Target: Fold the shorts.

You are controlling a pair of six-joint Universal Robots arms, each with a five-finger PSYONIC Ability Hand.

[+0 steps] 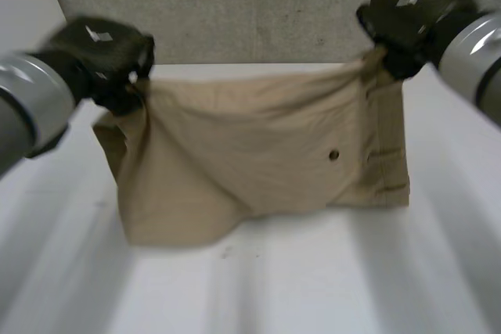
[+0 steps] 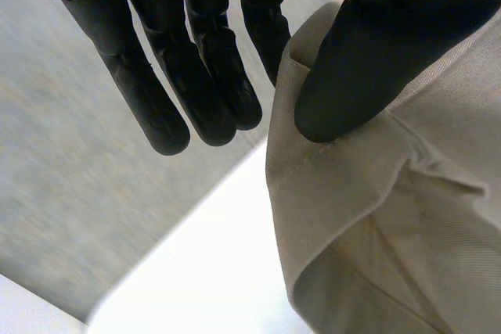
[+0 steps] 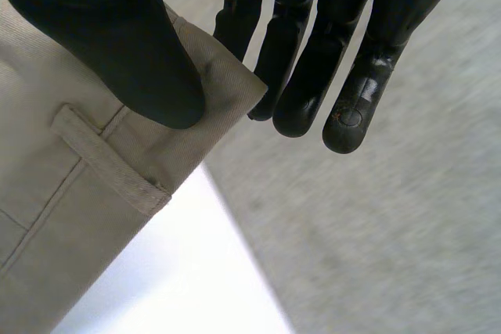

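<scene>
Nearest lies the white table [image 1: 313, 279], and the lower edge of the beige cotton shorts [image 1: 258, 162] meets it. The shorts hang spread between the two hands, a small dark button [image 1: 334, 155] toward the right hand's side. The left hand [image 1: 102, 56] pinches one upper corner under its thumb [image 2: 368, 60], the fingers [image 2: 156, 91] straight. The right hand [image 1: 411, 13] pinches the waistband corner beside a belt loop [image 3: 102, 158]. Behind is a grey wall [image 1: 258, 13].

1 shorts [image 1: 258, 154], 1 table [image 1: 313, 287], 1 L hand [image 1: 102, 56], 1 R hand [image 1: 407, 13].
</scene>
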